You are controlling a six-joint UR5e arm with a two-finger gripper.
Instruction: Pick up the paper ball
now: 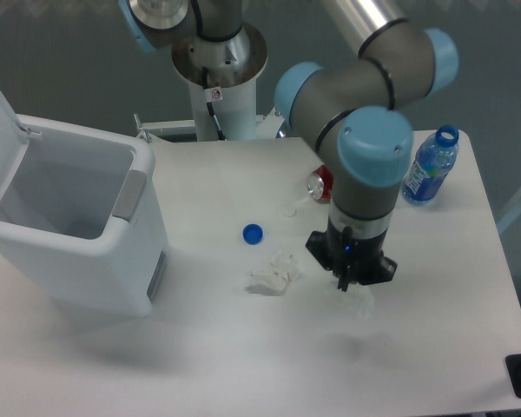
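My gripper [359, 302] hangs over the table right of centre, below the arm's blue wrist joint. Under its black body there is only a pale, blurred shape. I cannot tell whether that shape is bare fingers or fingers around the paper ball. No paper ball shows apart from it on the table. A larger, flatter crumpled white paper [273, 272] lies about a hand's width left of the gripper, apart from it. The blue bottle cap [253, 233] lies just up and left of that paper.
A white open bin [87, 226] stands at the left. A red can [320, 185] lies behind the arm, with a small clear cap [288, 209] to its left. A blue water bottle [431, 167] stands at the back right. The arm's elbow hangs over the back of the table.
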